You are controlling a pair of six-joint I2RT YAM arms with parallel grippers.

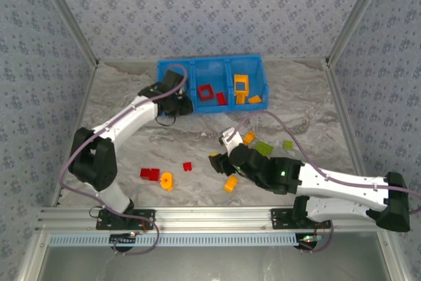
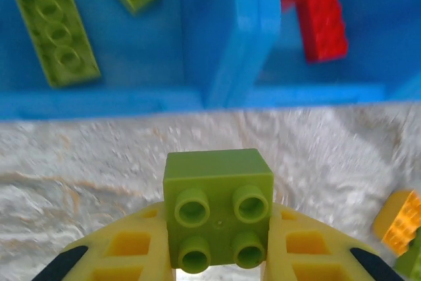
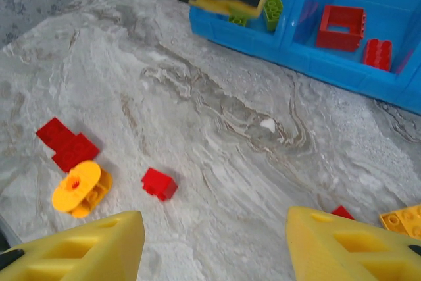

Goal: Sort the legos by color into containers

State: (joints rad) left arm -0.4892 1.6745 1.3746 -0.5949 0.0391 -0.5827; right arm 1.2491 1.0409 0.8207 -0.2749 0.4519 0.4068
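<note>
Left gripper (image 2: pixel 217 261) pinches a lime green brick (image 2: pixel 217 189) at bottom centre of its frame; beyond, the blue bin (image 2: pixel 131 104) spans the top, lime plates (image 2: pixel 56 34) upper left, red brick (image 2: pixel 322 21) upper right. Right gripper (image 3: pixel 214 255) stands spread.

**Bin** (image 1: pixel 210 60): bright blue throughout.
**Square brick** (image 2: pixel 218 205), between the yellow fingers (image 2: pixel 131 255) of the left gripper (image 2: pixel 218 228): lime green. The two flat plates (image 2: pixel 56 31) in the bin are the same green.
**Frame brick** (image 3: pixel 341 27) and **ridged brick** (image 3: pixel 378 54): red.
**Small brick** (image 3: pixel 159 183) on the table: red. **Round piece** (image 3: pixel 77 187): orange-yellow.
**Table** (image 3: pixel 217 110): grey-white with brownish marble veining.
**Walls** (image 1: pixel 210 4): pale grey-blue with a small repeating floral print.
**Arms** (image 1: pixel 125 123): white with black joints.
</note>
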